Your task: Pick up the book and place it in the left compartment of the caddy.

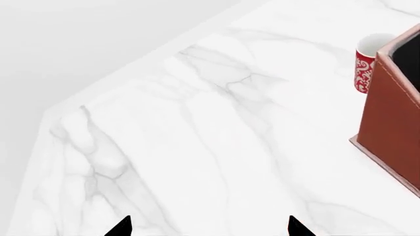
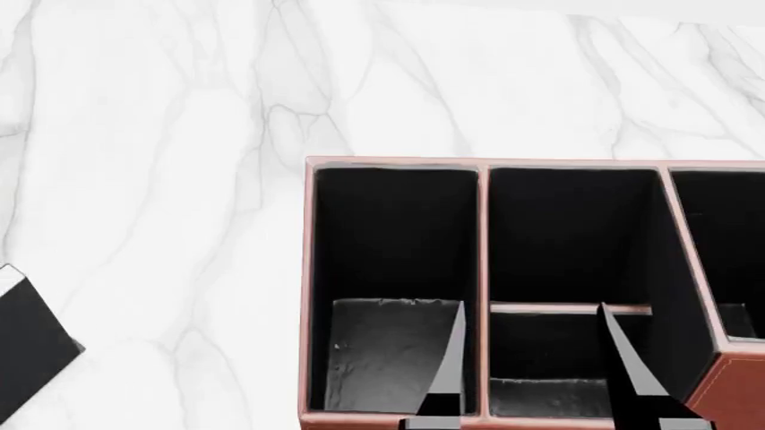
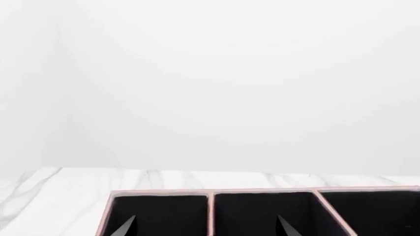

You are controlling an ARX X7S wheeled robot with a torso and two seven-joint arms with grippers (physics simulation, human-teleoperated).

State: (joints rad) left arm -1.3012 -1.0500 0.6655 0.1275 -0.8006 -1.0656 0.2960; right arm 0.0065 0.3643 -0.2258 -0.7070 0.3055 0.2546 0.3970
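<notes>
Your caddy (image 2: 485, 269) fills the lower right of the head view, with the left compartment (image 2: 395, 358) showing only its greyish floor. The book (image 2: 34, 336) lies on the marble table (image 2: 179, 179) at the head view's left edge, well apart from the caddy. Right gripper (image 2: 532, 367) hangs over the near bays — fingers spread wide, holding nothing. Left gripper (image 1: 208, 227) is likewise wide over bare marble near the table corner. A red-patterned cup (image 1: 369, 66) stands just beside the caddy's tall end.

one caddy (image 2: 395, 163), four bays; one red-patterned cup (image 1: 367, 66); one marble table (image 2: 156, 179).
</notes>
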